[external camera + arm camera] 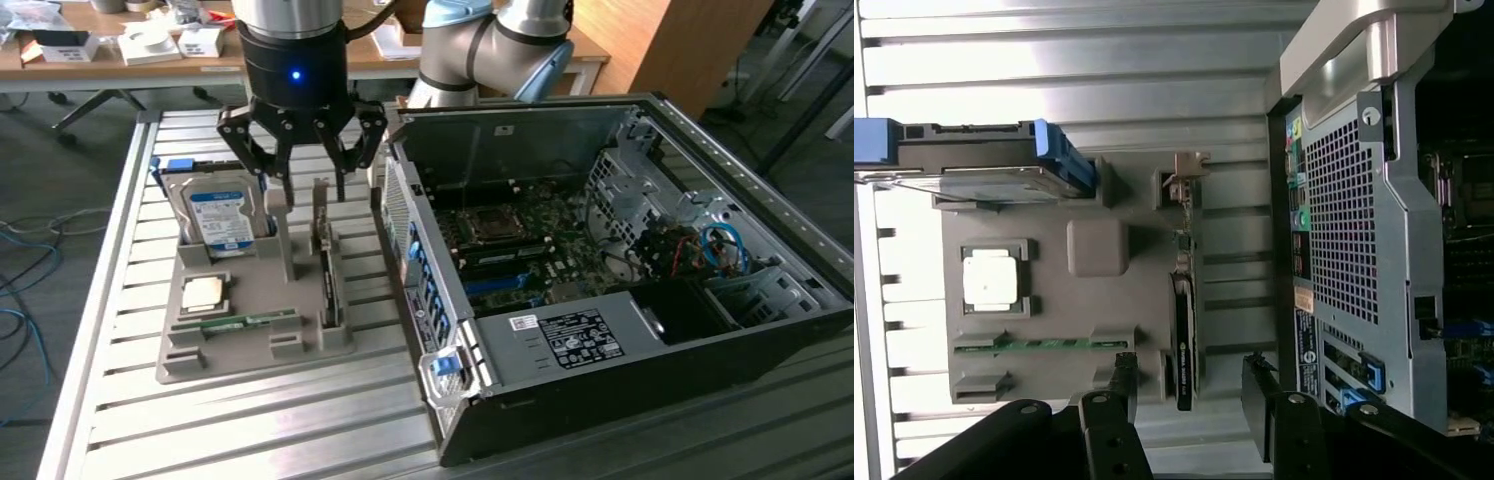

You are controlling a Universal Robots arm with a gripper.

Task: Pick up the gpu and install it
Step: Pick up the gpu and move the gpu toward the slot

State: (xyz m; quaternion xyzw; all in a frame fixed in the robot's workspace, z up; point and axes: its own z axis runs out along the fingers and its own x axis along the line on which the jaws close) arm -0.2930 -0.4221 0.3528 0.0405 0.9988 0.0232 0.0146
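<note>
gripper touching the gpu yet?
Apart. Wrist view: the open gripper straddles the gpu, and a plain gap shows between it and the fingers on each side.

Your slatted metal table (240, 430) carries a grey parts holder (200, 365) at nine o'clock and an open computer case (561, 340) at three.

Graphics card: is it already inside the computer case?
No, the graphics card stands on edge in the grey holder beside the computer case.
</note>
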